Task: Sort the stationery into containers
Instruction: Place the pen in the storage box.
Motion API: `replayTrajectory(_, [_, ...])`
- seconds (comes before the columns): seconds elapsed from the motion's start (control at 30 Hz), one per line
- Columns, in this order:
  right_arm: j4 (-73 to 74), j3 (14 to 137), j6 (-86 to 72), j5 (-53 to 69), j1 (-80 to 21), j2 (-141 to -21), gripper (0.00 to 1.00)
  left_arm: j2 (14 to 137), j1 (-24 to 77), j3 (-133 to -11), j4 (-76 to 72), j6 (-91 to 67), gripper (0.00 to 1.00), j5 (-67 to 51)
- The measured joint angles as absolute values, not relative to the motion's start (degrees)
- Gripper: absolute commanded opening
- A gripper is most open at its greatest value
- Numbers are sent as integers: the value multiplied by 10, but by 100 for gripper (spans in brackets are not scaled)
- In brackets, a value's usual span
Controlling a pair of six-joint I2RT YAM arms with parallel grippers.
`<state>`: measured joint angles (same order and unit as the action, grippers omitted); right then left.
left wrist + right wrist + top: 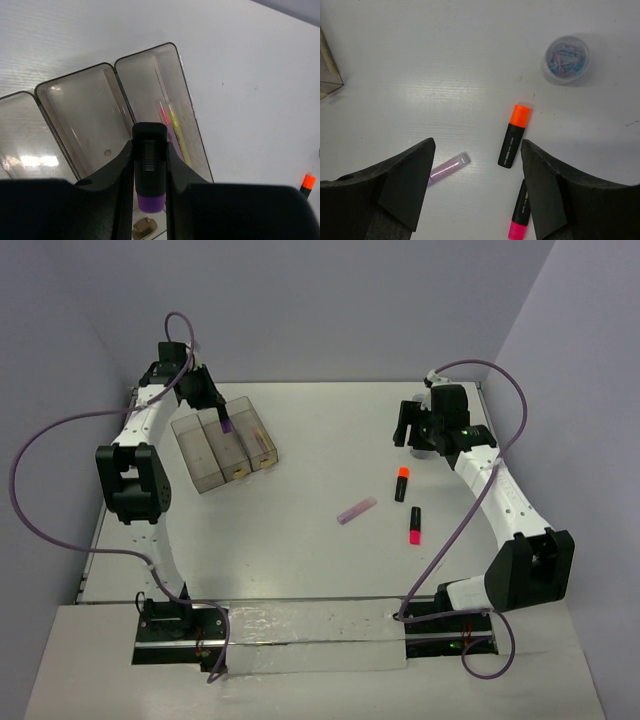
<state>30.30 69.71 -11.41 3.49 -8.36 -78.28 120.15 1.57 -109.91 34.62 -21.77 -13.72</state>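
My left gripper is shut on a black marker with a purple cap, held upright over the wall between the middle and right containers. The right-hand bin holds thin yellow and pink sticks. From the top view the purple marker hangs over the row of containers. My right gripper is open, high above an orange marker, a pink-red marker and a lilac marker lying on the table.
A small round clear tub of coloured clips stands beyond the orange marker. The three loose markers lie right of centre: orange, pink-red, lilac. Grey walls close the table at back and sides.
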Motion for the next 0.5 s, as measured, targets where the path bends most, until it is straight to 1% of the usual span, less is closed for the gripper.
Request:
replayTrajectory(0.23, [310,697,-106,20,-84,-783,77,1205,9,-1056,304,-255,1,-119])
replayTrajectory(0.4, [316,700,-103,22,-84,-793,77,1213,9,-1016,302,-271,18,-119])
replayTrajectory(0.47, [322,706,-101,28,-84,-807,77,1218,9,-1011,301,-275,32,-119])
replayTrajectory(0.5, [323,708,-101,30,-84,-816,77,1218,9,-1007,300,-276,37,-118])
